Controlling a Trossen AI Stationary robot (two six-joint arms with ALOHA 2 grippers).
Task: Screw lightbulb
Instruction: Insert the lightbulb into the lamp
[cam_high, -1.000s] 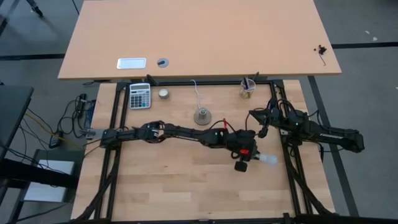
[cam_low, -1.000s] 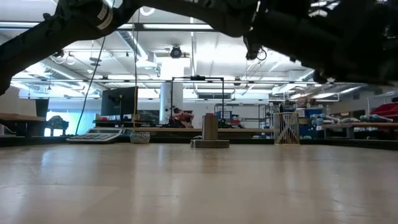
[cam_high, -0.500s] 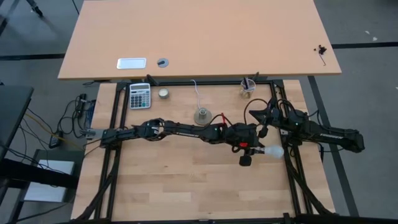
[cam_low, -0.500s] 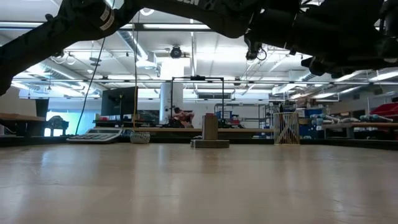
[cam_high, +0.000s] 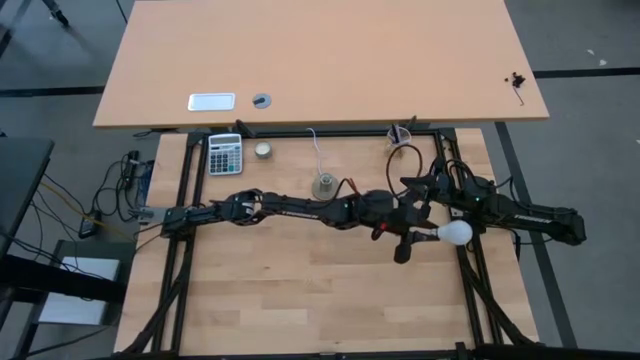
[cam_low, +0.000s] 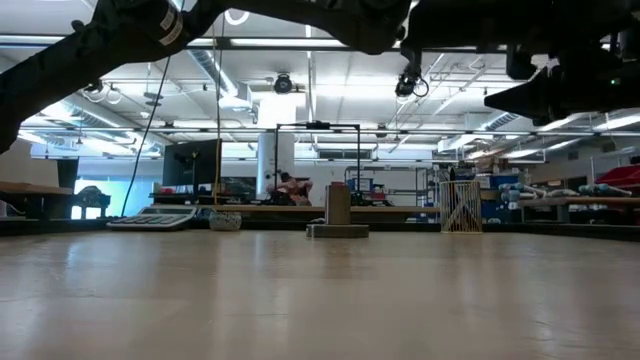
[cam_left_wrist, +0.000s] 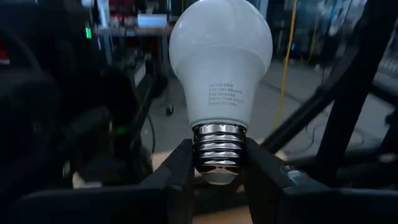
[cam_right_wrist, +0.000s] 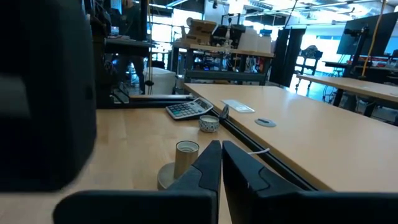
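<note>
Wooden table (cam_high: 300, 300) with four things along its far edge.
A calculator (cam_high: 225, 154), a small round tin (cam_high: 263, 150), a socket (cam_high: 324, 186) with white cord, and a cup (cam_high: 399, 143) rest on it.

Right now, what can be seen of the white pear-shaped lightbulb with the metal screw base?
The white pear-shaped lightbulb with the metal screw base has a smooth matte globe that narrows to a neck printed with small grey text, too small to read, above a shiny threaded silver base. The left gripper clamps that base between its two dark fingers. In the high view the bulb is held off the table near its right side, globe pointing toward the right arm, with nothing else touching it.
</note>
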